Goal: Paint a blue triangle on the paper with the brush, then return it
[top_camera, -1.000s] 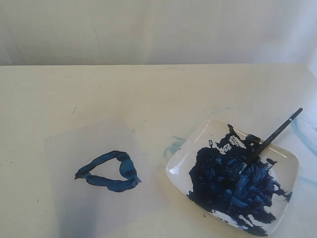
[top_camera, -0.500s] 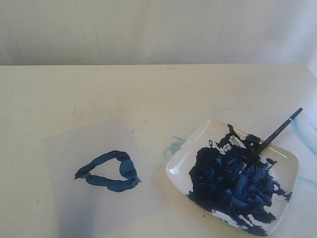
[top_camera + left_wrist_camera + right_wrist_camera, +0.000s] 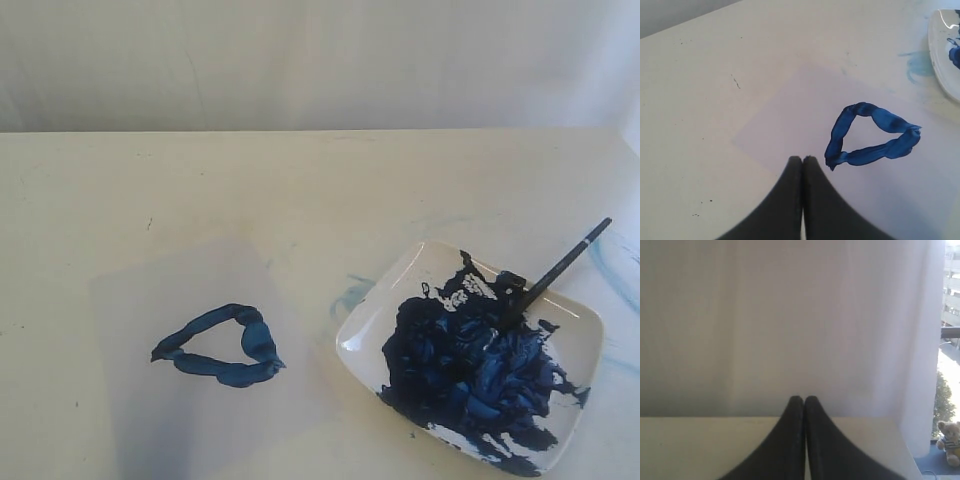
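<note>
The blue triangle [image 3: 225, 347] lies painted on the paper [image 3: 190, 300], which rests on the cream table left of the middle. In the white dish [image 3: 400, 275] at the right, the brush [image 3: 560, 268] leans with its tip in the dark-blue paint and its handle over the far right rim. No gripper shows in the exterior view. My left gripper [image 3: 803, 159] is shut and empty, hovering over the paper [image 3: 790, 115] beside the blue triangle [image 3: 870, 135]. My right gripper [image 3: 804, 399] is shut and empty, facing the white wall above the table edge.
Faint light-blue smears [image 3: 350, 293] mark the table beside the dish and at the far right [image 3: 612, 270]. A white wall backs the table. The right wrist view shows a window strip with a teddy bear [image 3: 950, 440] past the table's corner.
</note>
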